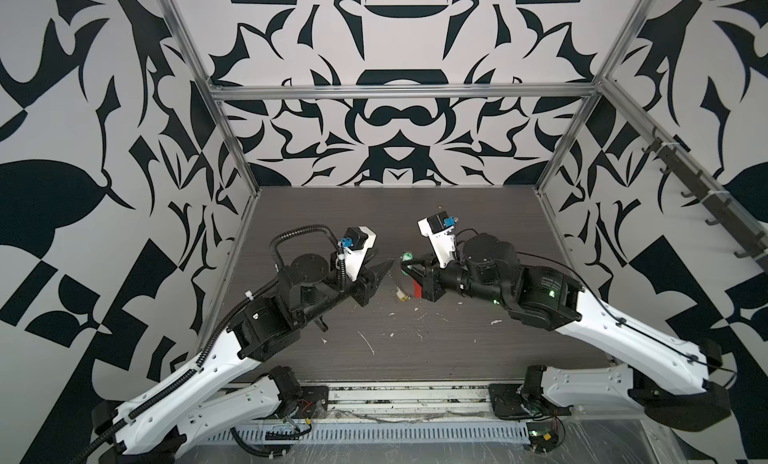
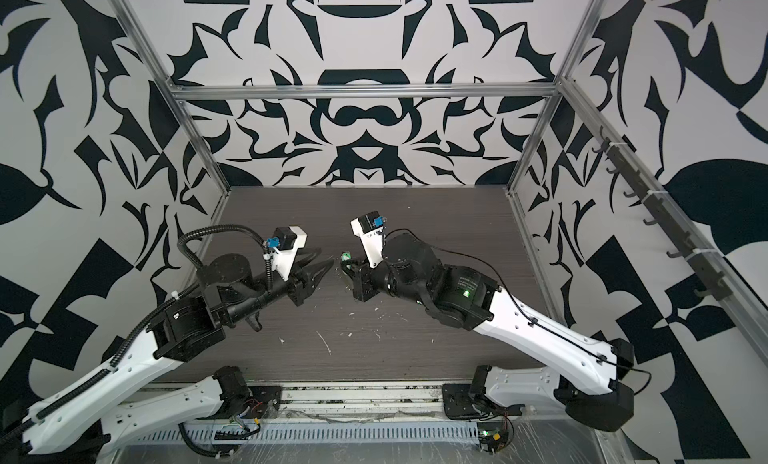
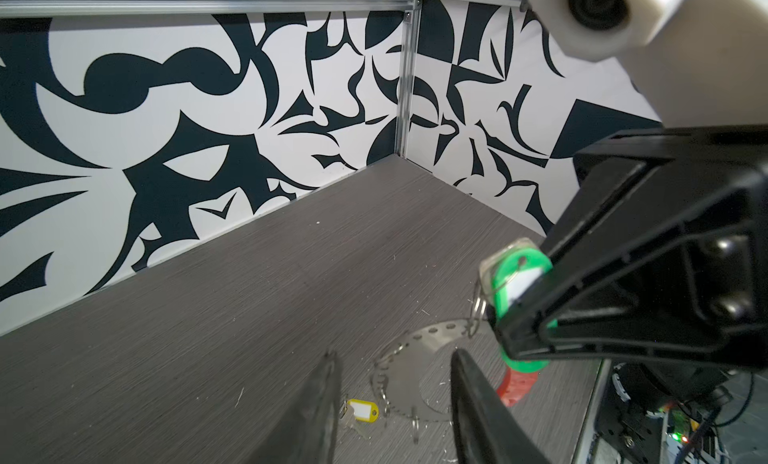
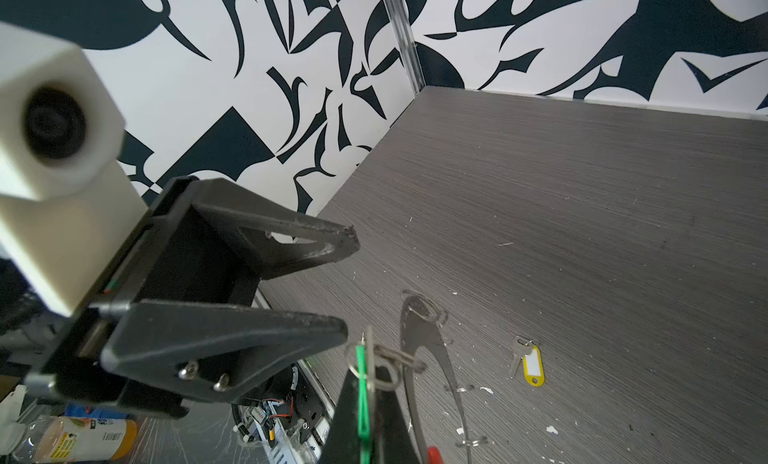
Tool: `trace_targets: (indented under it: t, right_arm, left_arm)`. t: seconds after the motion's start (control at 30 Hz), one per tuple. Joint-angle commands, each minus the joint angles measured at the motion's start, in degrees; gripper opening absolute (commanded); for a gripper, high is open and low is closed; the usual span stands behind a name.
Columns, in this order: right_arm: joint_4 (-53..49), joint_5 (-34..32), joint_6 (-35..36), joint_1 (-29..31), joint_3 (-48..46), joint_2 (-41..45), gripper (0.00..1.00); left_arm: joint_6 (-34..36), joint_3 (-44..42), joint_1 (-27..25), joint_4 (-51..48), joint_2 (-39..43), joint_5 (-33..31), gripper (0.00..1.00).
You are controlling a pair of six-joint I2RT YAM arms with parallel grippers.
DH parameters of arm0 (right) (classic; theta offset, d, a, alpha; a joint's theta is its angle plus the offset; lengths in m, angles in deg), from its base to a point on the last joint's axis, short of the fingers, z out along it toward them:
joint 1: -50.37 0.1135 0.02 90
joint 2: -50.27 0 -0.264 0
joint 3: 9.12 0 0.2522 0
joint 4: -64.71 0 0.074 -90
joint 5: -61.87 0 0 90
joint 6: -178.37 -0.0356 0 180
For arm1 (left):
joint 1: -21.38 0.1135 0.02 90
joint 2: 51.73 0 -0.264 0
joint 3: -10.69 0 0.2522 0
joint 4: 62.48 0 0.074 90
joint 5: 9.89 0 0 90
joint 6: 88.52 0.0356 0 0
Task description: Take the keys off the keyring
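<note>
L claw (image 4: 351,281): half open, empty, tips just beside green tag (image 3: 521,270). Yellow tag (image 4: 533,368) w/ its key lies flat on bench (image 3: 291,274), looks already off the keyring (image 3: 415,341). Keyring hangs from green tag's small ring; lower arc is well clear of bench, red segment (image 3: 517,385) under R claw (image 3: 511,333). R claw: clamped on green tag. Imo best: my L pinches bare keyring close to that ring, not the ring itself, so R can work the tag off w/o twisting.

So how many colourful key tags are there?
2. The green tag is pinched in the right gripper. The yellow tag lies flat on the table, away from the big ring. Another could be hidden from view.
</note>
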Motion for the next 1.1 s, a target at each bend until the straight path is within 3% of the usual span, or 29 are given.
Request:
trace_targets:
  t: [0.0,0.43,0.87,1.07]
  right_arm:
    - [-4.6,1.6,0.6,0.3,4.9,-0.1,0.00]
    - [-18.1,6.5,1.6,-0.2,12.9,-3.6,0.00]
    - [-17.7,9.2,2.3,-0.2,13.0,-4.4,0.00]
    - [-17.4,9.9,2.2,-0.2,12.8,-4.6,0.00]
  left_arm:
    - [-1.4,0.9,0.0,-1.8,0.2,2.8,0.49]
    - [-2.8,-1.7,-0.5,-0.7,-1.3,14.2,0.54]
    - [2.5,1.4,-1.2,-1.5,-3.7,16.9,0.35]
    - [2.9,1.9,-1.2,-1.3,-3.6,18.3,0.32]
